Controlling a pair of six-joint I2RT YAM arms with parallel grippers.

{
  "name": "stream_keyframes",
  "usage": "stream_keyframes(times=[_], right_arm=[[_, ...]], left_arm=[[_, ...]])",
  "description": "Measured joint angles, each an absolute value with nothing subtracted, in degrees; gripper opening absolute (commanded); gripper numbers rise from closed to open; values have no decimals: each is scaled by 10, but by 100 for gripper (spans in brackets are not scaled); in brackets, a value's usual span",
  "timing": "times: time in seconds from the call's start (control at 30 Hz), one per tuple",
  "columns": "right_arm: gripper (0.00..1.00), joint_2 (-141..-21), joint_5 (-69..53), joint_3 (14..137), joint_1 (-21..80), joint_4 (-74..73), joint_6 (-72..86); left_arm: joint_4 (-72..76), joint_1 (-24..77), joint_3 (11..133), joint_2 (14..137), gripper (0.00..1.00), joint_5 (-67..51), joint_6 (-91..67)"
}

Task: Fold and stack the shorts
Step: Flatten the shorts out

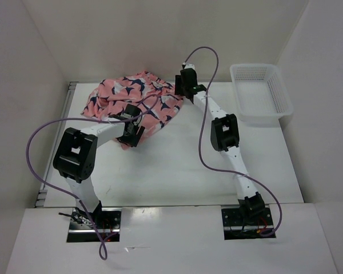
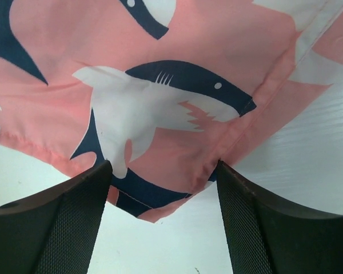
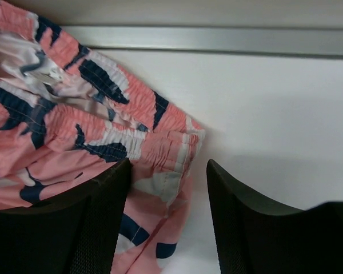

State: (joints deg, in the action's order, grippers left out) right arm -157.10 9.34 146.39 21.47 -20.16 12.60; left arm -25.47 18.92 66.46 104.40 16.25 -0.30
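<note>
From above, the shorts (image 1: 131, 100) lie crumpled on the table (image 1: 177, 171) towards 11 o'clock, close to the back wall. A white basket (image 1: 260, 117) sits at 2 o'clock, well apart from them. The left gripper (image 1: 132, 132) is at the heap's 6 o'clock edge and the right gripper (image 1: 183, 91) at its 3 o'clock edge.

The left wrist view shows two dark fingers (image 2: 63, 228) standing wide apart. A hemmed corner of the shorts with a shark print reaches down between them, not pinched. Bare table shows at 3 and 6 o'clock.

In the right wrist view, the fingers (image 3: 91, 228) are also apart, nothing clamped. The gathered waistband lies from 9 o'clock to the gap between them, and a metal rail (image 3: 217, 40) runs along 12 o'clock.
</note>
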Motion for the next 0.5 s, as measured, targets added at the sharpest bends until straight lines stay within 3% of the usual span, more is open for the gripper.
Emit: stream_keyframes(times=[0.1,0.13,0.2,0.27,0.3,0.5], right_arm=[[50,-1580,90,1463,215,-213,132],[39,-1581,87,1462,215,-216,134],[23,-1581,79,1461,215,-221,136],[0,-1581,70,1461,215,-221,134],[0,-1581,66,1461,215,-221,132],[0,-1571,67,1443,211,-224,118]], left_arm=[[-247,189,655,1039,69,174,-4],[-244,189,651,1037,57,177,-4],[-240,189,644,1037,42,183,-4],[-240,189,639,1037,21,185,-2],[-240,189,637,1037,2,188,-2],[-249,181,642,1040,0,208,-1]])
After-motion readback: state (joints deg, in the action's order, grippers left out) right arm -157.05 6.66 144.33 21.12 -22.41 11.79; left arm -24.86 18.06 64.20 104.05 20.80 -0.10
